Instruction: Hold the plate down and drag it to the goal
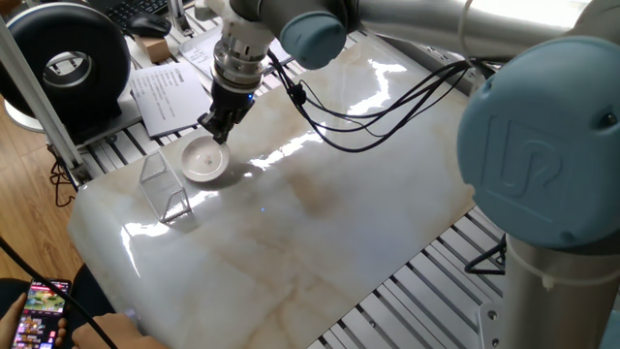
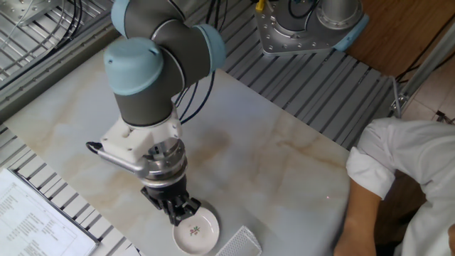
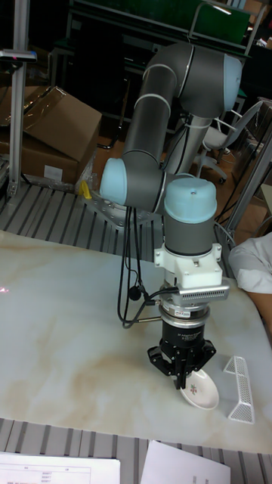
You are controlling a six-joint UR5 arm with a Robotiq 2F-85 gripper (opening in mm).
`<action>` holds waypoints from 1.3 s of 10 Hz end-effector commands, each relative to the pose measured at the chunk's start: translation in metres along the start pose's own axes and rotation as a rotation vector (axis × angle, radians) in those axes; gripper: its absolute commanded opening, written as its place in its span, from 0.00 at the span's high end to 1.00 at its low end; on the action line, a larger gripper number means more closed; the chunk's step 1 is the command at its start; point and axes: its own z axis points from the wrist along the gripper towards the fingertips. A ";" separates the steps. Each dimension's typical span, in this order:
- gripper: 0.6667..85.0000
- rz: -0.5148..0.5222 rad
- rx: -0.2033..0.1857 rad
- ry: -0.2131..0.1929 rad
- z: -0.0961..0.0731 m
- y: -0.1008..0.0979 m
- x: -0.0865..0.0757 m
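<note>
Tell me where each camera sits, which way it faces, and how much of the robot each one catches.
One fixed view: high, beside the arm's base, looking down across the marble table; elbow, wrist, tool show.
The other fixed view: overhead from the paper side, facing the base; wrist, tool, a person's sleeve.
Tall fixed view: above the table edge, facing the whole arm; tool.
All share the plate and the goal.

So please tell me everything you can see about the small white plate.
The plate is a small, round, shallow white dish with a glossy surface, a raised rim and a small dark mark at its centre. It is held tilted over the marble-look table. The gripper holds its rim, fingers closed on it. The white mesh bracket stands close beside it, apparently not touching.
</note>
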 end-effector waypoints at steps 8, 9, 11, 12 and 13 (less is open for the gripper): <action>0.99 0.113 -0.078 -0.024 0.008 0.051 -0.002; 0.99 0.121 -0.078 -0.027 0.010 0.057 -0.002; 0.99 0.128 -0.076 -0.033 0.016 0.064 -0.002; 0.99 0.128 -0.075 -0.036 0.017 0.066 -0.002; 0.99 0.131 -0.081 -0.038 0.018 0.069 -0.003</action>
